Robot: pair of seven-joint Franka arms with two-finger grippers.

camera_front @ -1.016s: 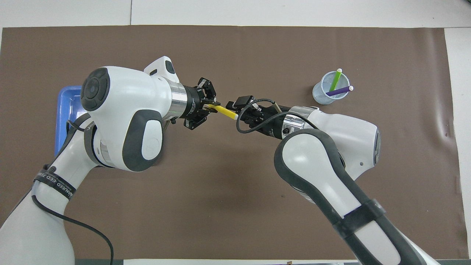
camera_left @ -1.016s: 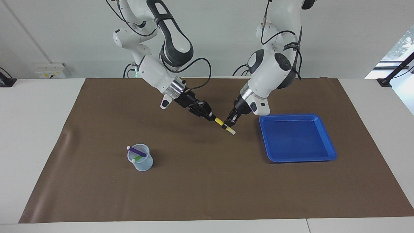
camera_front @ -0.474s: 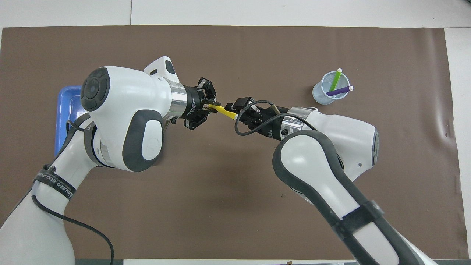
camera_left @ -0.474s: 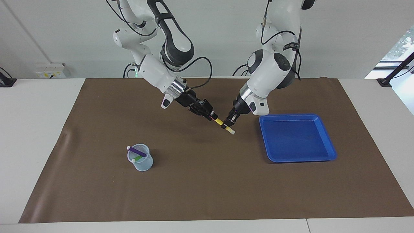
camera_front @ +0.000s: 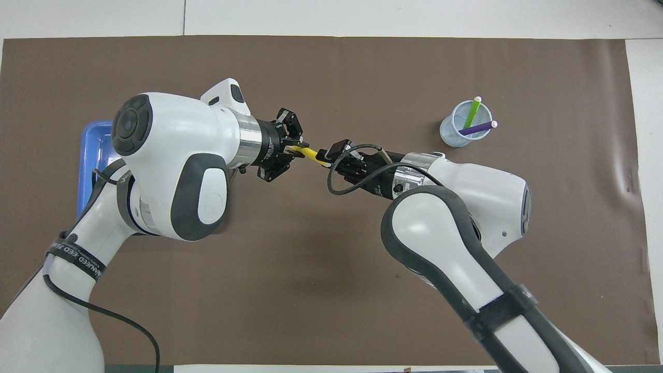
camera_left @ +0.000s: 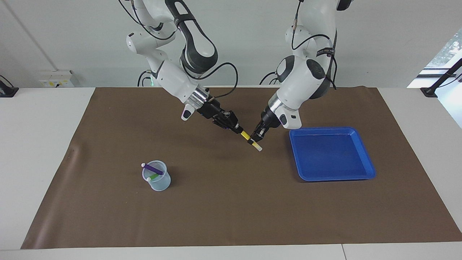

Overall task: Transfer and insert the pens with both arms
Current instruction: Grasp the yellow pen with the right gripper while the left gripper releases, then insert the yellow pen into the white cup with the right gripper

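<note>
1. Handover, mid-air over the mat [camera_left: 231,216] near its middle: yellow pen [camera_left: 245,135] is slanted and clear of the surface. Left tool [camera_left: 257,138] is pressed together on it close to the pale cap end. Right tool [camera_left: 236,128] pinches the opposite end.
2. Change vs a sec ago: right tool has shifted only slightly, and about as much yellow shows btwn the two tools. It now looks clamped rather than just lined up.
3. Meaning, my read: both arms have hold of the pen, so the pass is at its midpoint. Next should be left letting go, then right carrying the pen to the cup.
4. Tray [camera_left: 332,177], blue, sits toward the left arm's end of the bench [camera_left: 36,144]. No pens in it, so this looks like the last one.
5. Cup [camera_left: 160,185], toward the right arm's end and nearer the edge away from the robots, holds the purple pen [camera_left: 153,168] and green pen [camera_left: 154,176], both leaning.
6. Views: facing view shows the cap poking out below the left tool and the pen's height off the mat. Overhead view hides the cap under that tool and the left arm covers most of the tray, but it shows the two tools meeting nose to nose along the pen.
</note>
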